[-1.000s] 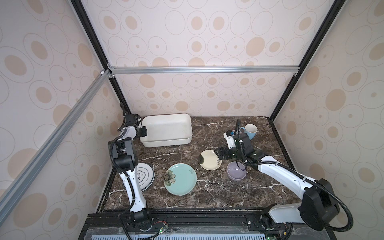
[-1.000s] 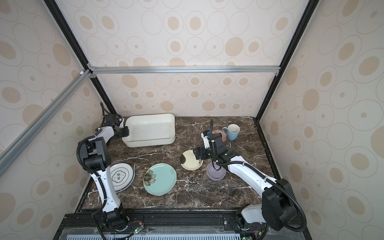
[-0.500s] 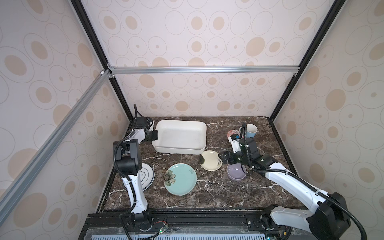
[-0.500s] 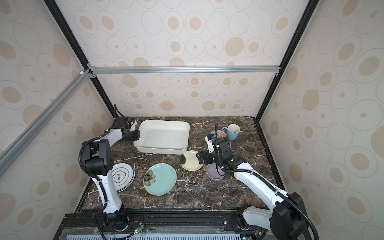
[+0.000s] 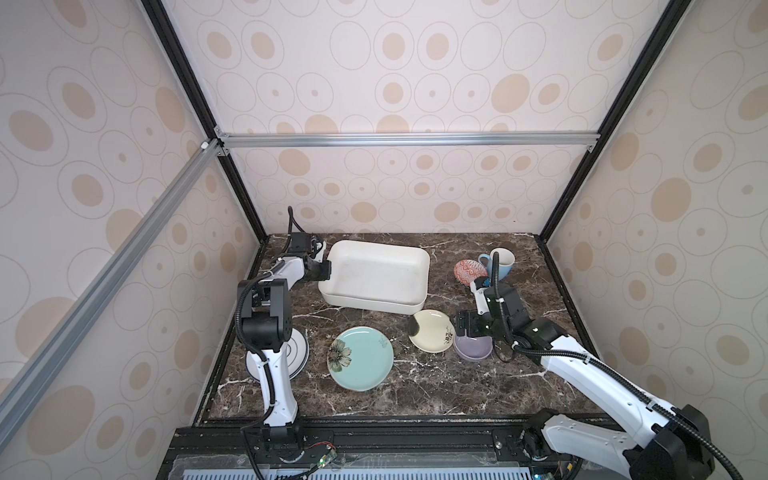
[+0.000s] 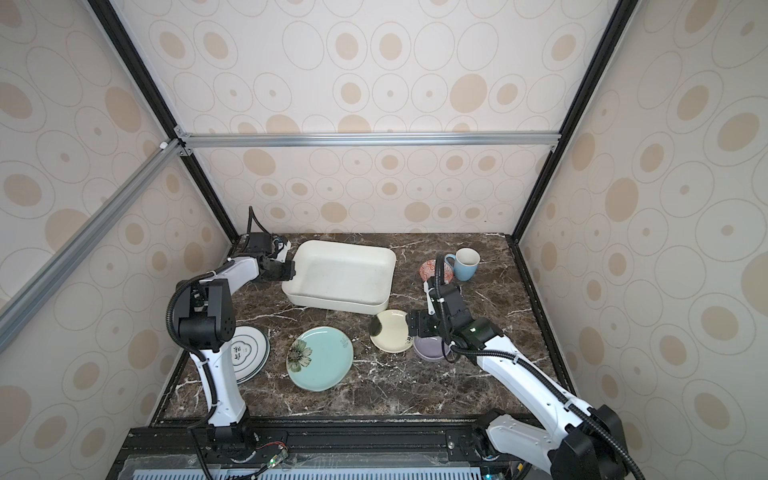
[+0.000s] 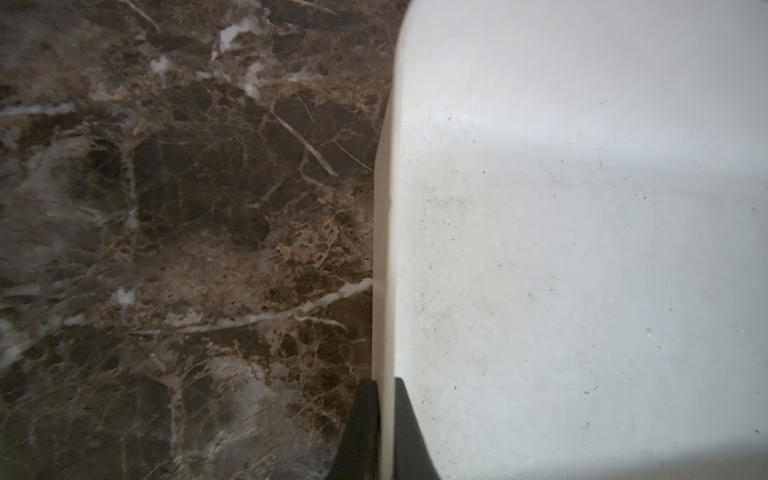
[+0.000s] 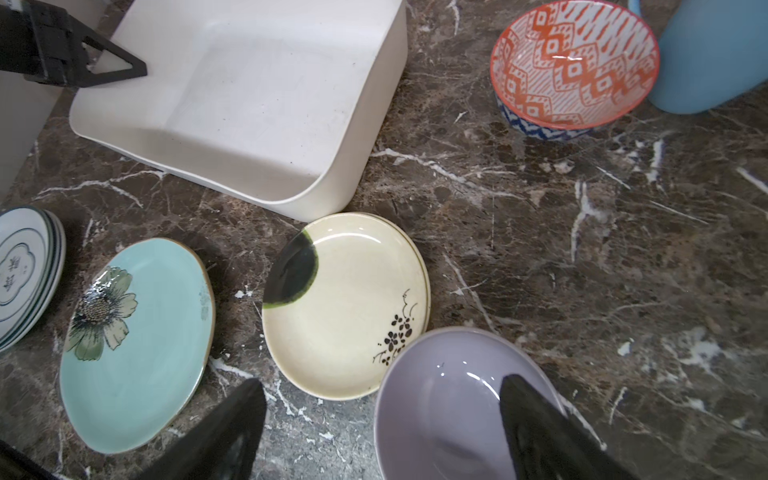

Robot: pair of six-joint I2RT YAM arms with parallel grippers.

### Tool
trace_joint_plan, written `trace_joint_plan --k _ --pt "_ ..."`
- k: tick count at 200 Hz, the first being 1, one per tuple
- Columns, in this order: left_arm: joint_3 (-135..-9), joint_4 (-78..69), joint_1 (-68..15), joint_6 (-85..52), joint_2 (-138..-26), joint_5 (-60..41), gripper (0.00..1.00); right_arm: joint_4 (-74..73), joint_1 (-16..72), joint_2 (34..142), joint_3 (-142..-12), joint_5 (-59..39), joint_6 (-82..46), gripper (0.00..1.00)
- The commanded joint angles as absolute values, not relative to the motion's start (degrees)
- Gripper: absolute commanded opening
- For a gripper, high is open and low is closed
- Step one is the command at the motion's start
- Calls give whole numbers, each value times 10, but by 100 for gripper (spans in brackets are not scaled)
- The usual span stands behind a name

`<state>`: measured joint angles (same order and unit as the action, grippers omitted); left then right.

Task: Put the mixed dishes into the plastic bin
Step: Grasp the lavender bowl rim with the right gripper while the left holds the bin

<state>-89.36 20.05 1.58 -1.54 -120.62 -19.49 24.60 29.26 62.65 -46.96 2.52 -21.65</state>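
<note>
Beige-spotted wallpaper (image 5: 374, 83) closes in the dark marble table (image 5: 436, 386) on three sides. The left claw (image 5: 325, 272) is pinched shut on the short-end rim of the white plastic bin (image 5: 378, 274). The left wrist view shows its two black fingertips (image 7: 361, 428) pressed on either side of that thin rim. The bin is empty and stretches from this claw toward the right claw (image 5: 465, 334), its near corner ending just beside the small cream plate (image 5: 432, 338). The right claw is spread wide with nothing in it and hangs over the lavender bowl (image 5: 473, 351). In the right wrist view one finger (image 8: 536, 419) is over the bowl's hollow and the other over bare table, so the rim lies between them; I cannot tell whether they touch it. The cream plate lies just ahead of this claw, and the teal flower plate (image 5: 361, 357) lies beyond that. The stacked white blue-rimmed plates (image 6: 249, 353) lie well apart from the left claw, by its arm's base. Behind the right claw, well apart, the red-patterned bowl (image 5: 467, 270) sits in a blue-patterned bowl (image 8: 536, 129), with the light-blue mug (image 5: 500, 264) just beside them.
</note>
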Motion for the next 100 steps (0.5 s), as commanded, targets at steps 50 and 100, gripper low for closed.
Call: trace_joint_plan --k 50,100 --pt "-823 143 -10 -81 -1144 -226 7 307 295 624 -483 71 -259 94" --pt "-789 129 -22 -86 -1130 -215 11 352 295 619 -490 103 -275 90"
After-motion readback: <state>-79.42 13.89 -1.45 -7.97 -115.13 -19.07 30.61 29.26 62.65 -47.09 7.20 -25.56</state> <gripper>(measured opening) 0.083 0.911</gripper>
